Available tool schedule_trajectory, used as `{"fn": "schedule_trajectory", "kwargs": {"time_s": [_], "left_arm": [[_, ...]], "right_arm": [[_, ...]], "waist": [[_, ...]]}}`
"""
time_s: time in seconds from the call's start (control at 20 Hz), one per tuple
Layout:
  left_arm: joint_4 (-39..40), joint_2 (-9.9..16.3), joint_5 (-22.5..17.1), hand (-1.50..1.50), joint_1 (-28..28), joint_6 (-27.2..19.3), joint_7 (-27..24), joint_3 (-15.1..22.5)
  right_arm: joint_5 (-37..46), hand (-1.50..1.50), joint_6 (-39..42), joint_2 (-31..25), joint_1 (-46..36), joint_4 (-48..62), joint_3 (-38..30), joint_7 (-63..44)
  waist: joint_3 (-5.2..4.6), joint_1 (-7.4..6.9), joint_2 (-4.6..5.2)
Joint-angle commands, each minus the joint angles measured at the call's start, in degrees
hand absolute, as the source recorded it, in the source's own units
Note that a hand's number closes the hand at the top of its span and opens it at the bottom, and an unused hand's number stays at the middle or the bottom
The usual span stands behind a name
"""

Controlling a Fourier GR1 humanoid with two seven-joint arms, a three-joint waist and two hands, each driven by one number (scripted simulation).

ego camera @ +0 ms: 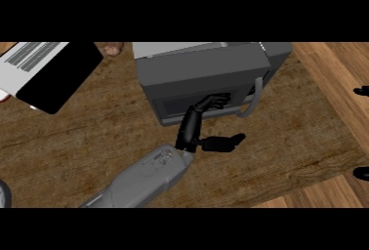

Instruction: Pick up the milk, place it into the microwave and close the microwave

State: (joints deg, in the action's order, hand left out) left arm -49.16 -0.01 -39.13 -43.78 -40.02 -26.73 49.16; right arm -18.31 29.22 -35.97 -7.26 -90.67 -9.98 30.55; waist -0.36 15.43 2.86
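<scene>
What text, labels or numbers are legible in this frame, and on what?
None legible.
Microwave: no brand, digits or button marks show on its dark door or top.
White appliance at upper left: grey stripes only, vent-like, not lettering.
Forearm of the hand at the microwave door: a small mark near the wrist, too blurred to read.

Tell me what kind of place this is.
Most likely a kitchen counter. A dark grey microwave with a door handle stands on a wooden countertop, and another white and black appliance sits at upper left. One hand touches the microwave's door with straight fingers.
</scene>
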Motion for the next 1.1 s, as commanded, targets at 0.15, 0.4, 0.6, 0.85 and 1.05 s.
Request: {"fn": "schedule_trajectory", "kwargs": {"time_s": [0.15, 0.4, 0.6, 0.85, 1.05], "left_arm": [[0.5, 0.0, -6.3, -1.50, -5.1, -3.6, -1.4, -4.2], [1.2, 0.0, -9.6, -1.50, -5.4, -4.9, -3.0, -5.0], [2.3, 0.0, -11.0, -1.50, -6.4, -5.9, -3.7, -3.9], [2.7, 0.0, -13.0, -1.50, -6.7, -5.4, -5.8, -3.6], [3.2, 0.0, -14.1, -1.50, -6.8, -5.5, -7.2, -2.4]], "right_arm": [[6.5, 1.50, -3.7, -4.7, -5.0, -0.6, -3.3, 1.7], [7.8, 1.50, -4.3, -5.8, -6.4, 0.0, -3.9, 2.0], [8.9, 1.50, -4.7, -5.6, -7.2, -0.1, -3.1, 2.4], [9.7, 1.50, -5.5, -6.1, -9.1, 0.7, -3.5, 2.6], [10.0, 1.50, -5.7, -5.7, -10.2, 1.3, -2.9, 2.4]], "waist": [[0.00, 0.21, 1.29], [0.07, 0.18, 1.75], [0.17, 0.52, 1.88], [0.11, 0.47, 2.44], [0.15, 0.80, 2.67]]}}
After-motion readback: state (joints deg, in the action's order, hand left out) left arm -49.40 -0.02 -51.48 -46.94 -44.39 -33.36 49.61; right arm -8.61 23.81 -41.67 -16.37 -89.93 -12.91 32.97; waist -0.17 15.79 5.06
